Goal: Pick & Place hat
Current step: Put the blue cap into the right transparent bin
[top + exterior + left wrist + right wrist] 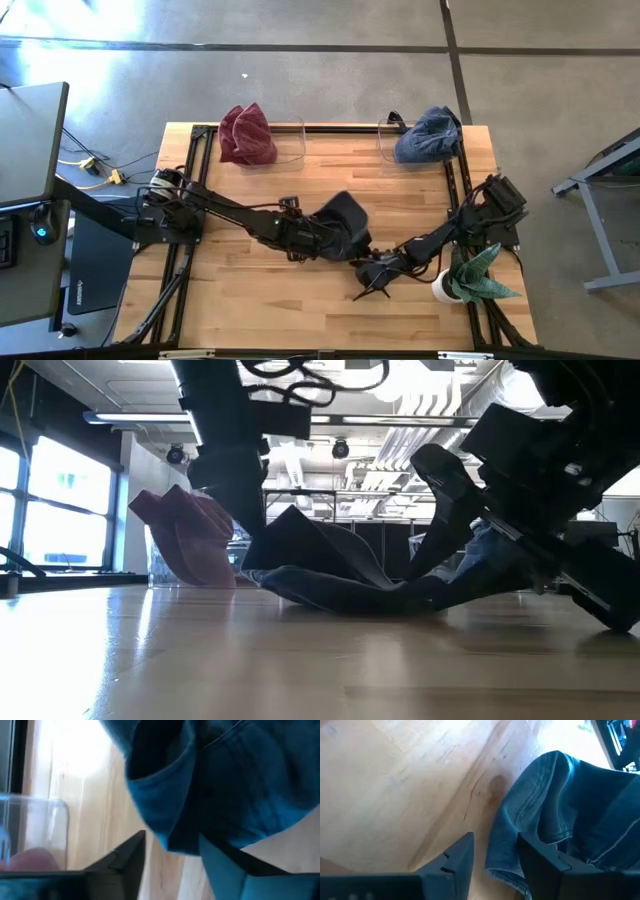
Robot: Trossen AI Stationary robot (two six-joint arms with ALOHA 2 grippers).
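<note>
Two claws meet mid-desk (250, 310): left claw (345, 238) and right claw (378, 270), fingers parted, astride the dark denim hat (345, 222). Clear bins at 12 o'clock: maroon hat (247, 135), blue hat (428, 136). Concrete floor (330, 80).

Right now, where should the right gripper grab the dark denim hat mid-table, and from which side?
Probably the brim edge. The dark denim hat rests partly upright on the table, and in the right wrist view its folded edge sits just ahead of the open right gripper. Come in low from the robot's right; the left gripper occupies the other side.
</note>
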